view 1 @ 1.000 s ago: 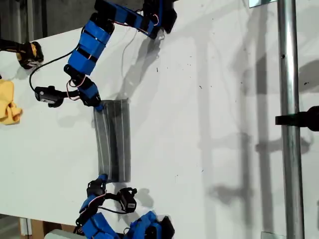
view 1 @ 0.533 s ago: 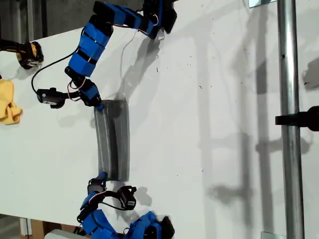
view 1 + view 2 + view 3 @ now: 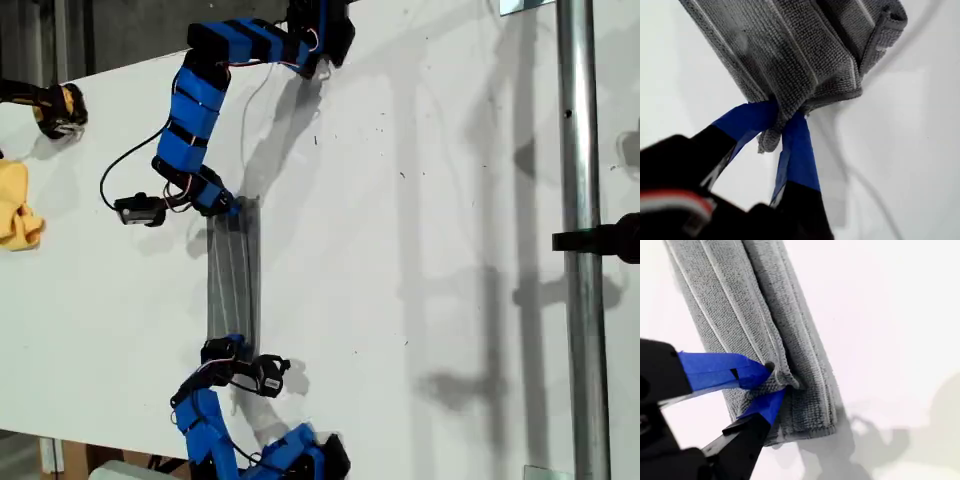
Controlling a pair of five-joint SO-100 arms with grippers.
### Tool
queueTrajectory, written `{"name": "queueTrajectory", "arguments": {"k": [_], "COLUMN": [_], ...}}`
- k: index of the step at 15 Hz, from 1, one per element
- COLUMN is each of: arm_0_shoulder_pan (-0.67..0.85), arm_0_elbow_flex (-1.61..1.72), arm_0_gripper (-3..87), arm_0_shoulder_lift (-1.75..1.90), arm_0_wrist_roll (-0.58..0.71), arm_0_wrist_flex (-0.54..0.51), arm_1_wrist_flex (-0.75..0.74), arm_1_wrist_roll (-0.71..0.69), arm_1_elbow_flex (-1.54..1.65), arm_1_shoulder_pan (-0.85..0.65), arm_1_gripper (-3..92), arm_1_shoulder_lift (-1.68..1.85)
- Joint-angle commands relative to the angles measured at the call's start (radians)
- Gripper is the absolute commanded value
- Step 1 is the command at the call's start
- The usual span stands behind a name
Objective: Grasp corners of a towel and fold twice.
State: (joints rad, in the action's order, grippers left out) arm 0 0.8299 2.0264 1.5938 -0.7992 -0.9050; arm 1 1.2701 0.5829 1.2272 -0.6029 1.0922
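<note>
My first gripper (image 3: pixel 782 122) and second gripper (image 3: pixel 771 382) each pinch the towel (image 3: pixel 234 275) (folded narrow) between them.

1. Table (image 3: pixel 420 250) bare from the towel (image 3: pixel 234 275) toward 3 o'clock in the exterior view.
2. Metal pole (image 3: pixel 580 240) blocks far 3 o'clock.
3. Yellow cloth (image 3: pixel 17 208) at 9 o'clock edge.
4. Arms occupy 12 and 6.

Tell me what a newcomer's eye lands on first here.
First, the grey striped towel, folded into a narrow strip near the middle of the white table, pinched at each end by a blue gripper, my first gripper and my second gripper. Next, a yellow cloth at the exterior view's left edge.
</note>
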Motion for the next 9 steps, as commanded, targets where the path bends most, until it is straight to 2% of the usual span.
{"name": "queueTrajectory", "arguments": {"k": [1,7,8,9], "arm_0_shoulder_pan": [-0.017,0.006,0.008,0.009], "arm_0_elbow_flex": [-0.083,-0.08,-0.083,-0.083], "arm_0_gripper": [-2.1,-2.1,0.6,12.7], "arm_0_shoulder_lift": [-0.063,-0.032,-0.015,0.017], "arm_0_wrist_roll": [-0.043,-0.069,-0.072,-0.078], "arm_0_wrist_flex": [-0.06,-0.129,-0.15,-0.176], "arm_1_wrist_flex": [0.012,0.017,0.038,0.074], "arm_1_wrist_roll": [0.012,0.026,0.026,0.026], "arm_1_elbow_flex": [-0.025,-0.097,-0.109,-0.126], "arm_1_shoulder_pan": [0.02,0.037,0.032,0.028], "arm_1_gripper": [-0.2,-0.2,0.6,16.8], "arm_1_shoulder_lift": [-0.008,-0.106,-0.097,-0.078]}}
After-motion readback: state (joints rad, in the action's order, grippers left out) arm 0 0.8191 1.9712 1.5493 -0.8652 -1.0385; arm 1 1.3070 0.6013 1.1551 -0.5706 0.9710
